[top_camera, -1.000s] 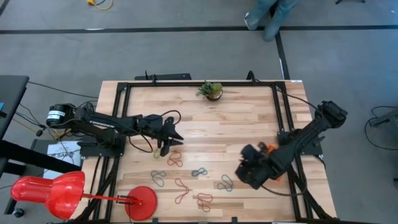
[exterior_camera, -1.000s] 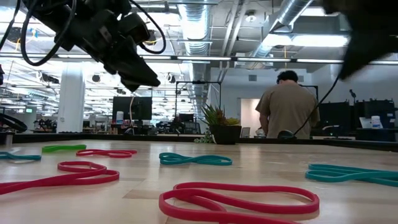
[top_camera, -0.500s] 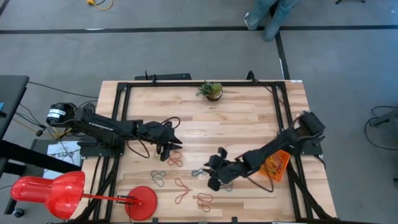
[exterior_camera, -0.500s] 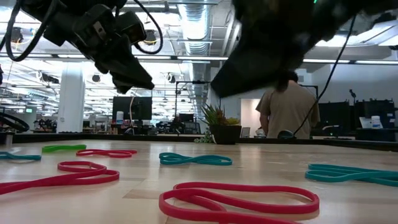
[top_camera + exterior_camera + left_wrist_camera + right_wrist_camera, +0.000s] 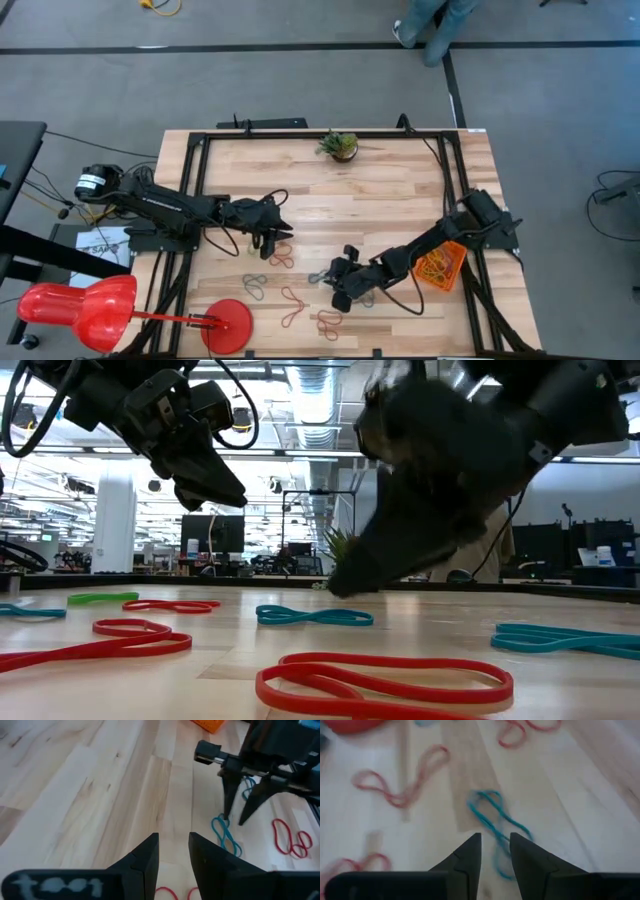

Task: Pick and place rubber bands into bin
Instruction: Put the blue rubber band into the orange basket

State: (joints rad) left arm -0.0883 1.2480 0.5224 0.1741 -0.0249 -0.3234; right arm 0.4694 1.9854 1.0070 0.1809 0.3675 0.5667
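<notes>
The right gripper hung over a teal rubber band, fingers slightly apart and holding nothing. The left gripper hovered near red rubber bands, fingers likewise narrowly parted

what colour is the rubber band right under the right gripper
Teal, a twisted figure-eight loop; the right wrist view shows it best.

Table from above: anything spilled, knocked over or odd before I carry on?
Nothing stands out. The rubber bands lie loose on the table, the plant stands upright, the bin sits level at the right edge with bands inside.
</notes>
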